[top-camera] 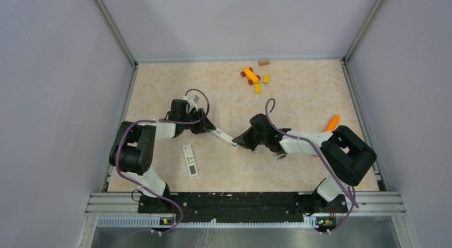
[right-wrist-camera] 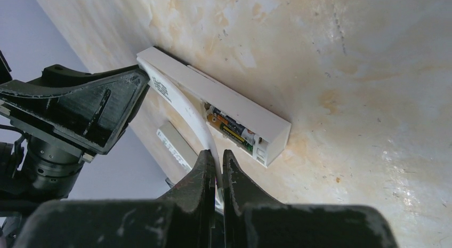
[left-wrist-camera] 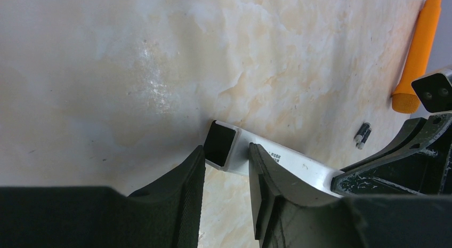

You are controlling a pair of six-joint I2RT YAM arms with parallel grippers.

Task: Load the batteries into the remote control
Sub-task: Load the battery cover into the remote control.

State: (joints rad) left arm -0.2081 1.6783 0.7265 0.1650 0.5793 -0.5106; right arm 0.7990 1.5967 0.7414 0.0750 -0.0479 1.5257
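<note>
My left pincer (left-wrist-camera: 227, 149) is closed part-way around one end of the remote control (right-wrist-camera: 226, 96), a finger pressed to each side of the white bar, whose dark square end shows between them. The remote lies between my two arms near the middle of the bench (top-camera: 298, 98), resting on a long edge with its compartment open toward my right wrist. The batteries (right-wrist-camera: 230, 126) sit side by side inside that compartment, their green, gold and black wrappers showing. My right pincer (right-wrist-camera: 217, 153) is squeezed almost fully together on the thin white back cover (right-wrist-camera: 181, 101), which curves up from the far end of the remote to my fingertips and stands off the compartment at this end. A second white remote with buttons (top-camera: 190, 160) lies flat on the bench, nearer my left arm's base. Two tiny dark cylinders (left-wrist-camera: 362, 135) lie together on the bench beyond my right pincer, near an orange carrot-shaped toy (left-wrist-camera: 418, 50). Orange and yellow toy blocks (top-camera: 251, 76) sit well apart at the far edge.
</note>
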